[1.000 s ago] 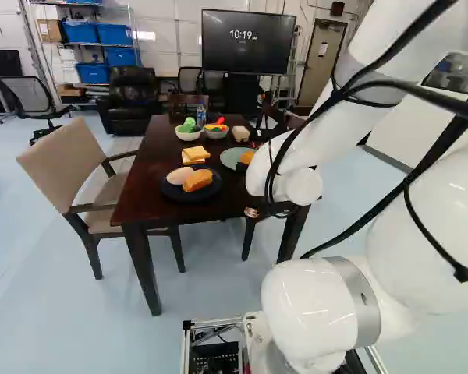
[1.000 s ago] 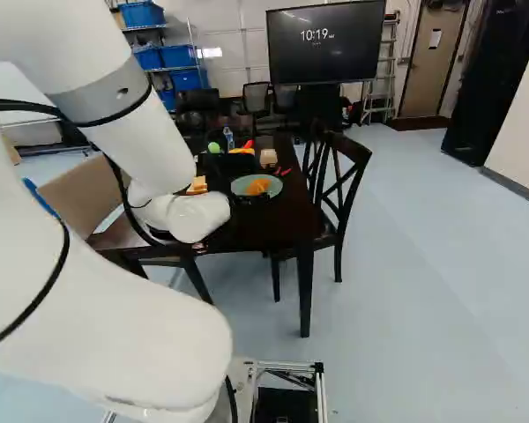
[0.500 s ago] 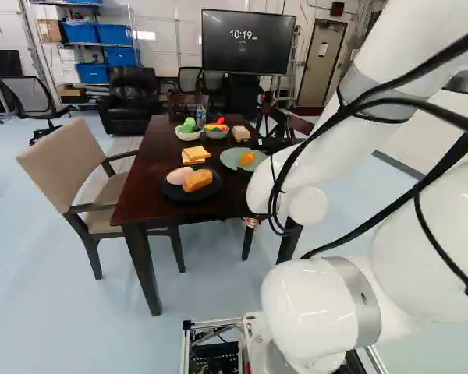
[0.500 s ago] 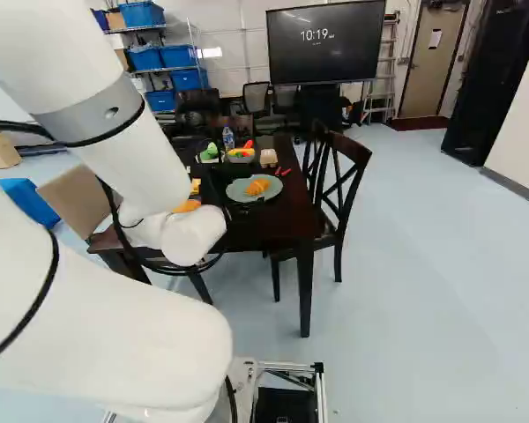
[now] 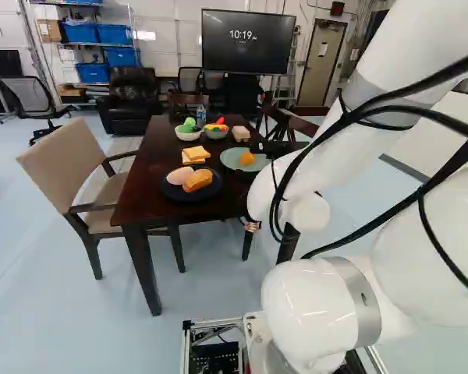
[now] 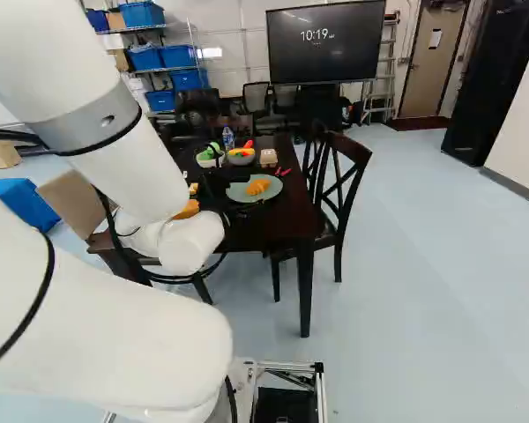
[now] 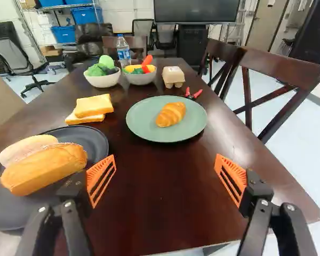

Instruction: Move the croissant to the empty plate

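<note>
At about the same height in both base views as before, the arm (image 5: 296, 183) bears its released end effector (image 5: 252, 227), fingers wide apart.

On one table (image 7: 160, 192), you tally two plates (image 7: 141, 125), two bowls (image 7: 140, 80), two bread slices (image 7: 94, 105), two bread rolls (image 7: 45, 168), one croissant (image 7: 171, 114), one egg carton (image 7: 173, 78), one bottle (image 7: 123, 49), one red-handled tool (image 7: 197, 93).
</note>
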Tool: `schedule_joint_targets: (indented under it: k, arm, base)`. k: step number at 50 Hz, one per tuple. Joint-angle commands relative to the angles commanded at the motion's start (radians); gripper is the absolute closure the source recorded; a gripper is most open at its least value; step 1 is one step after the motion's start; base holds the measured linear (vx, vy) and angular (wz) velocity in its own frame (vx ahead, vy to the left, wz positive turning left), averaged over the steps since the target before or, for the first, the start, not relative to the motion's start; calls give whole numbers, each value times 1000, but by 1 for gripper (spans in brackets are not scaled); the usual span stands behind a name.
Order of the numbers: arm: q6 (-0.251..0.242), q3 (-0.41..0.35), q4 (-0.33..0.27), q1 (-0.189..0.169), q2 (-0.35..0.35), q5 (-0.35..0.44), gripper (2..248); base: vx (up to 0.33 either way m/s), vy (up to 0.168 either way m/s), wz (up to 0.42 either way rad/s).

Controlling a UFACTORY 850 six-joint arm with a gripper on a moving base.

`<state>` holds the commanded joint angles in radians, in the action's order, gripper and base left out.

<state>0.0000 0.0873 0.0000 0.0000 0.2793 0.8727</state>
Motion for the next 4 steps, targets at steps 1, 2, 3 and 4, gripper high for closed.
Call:
schedule_joint_targets:
  k: [1,2,3,4]
  arm:
    - [0,0,0,0,0,0,3]
    - [0,0,0,0,0,0,3]
    - [0,0,0,0,0,0,3]
    - [0,0,0,0,0,0,3]
  base:
    - [0,0,0]
    - [0,0,0]
    - [0,0,0]
    - [0,0,0]
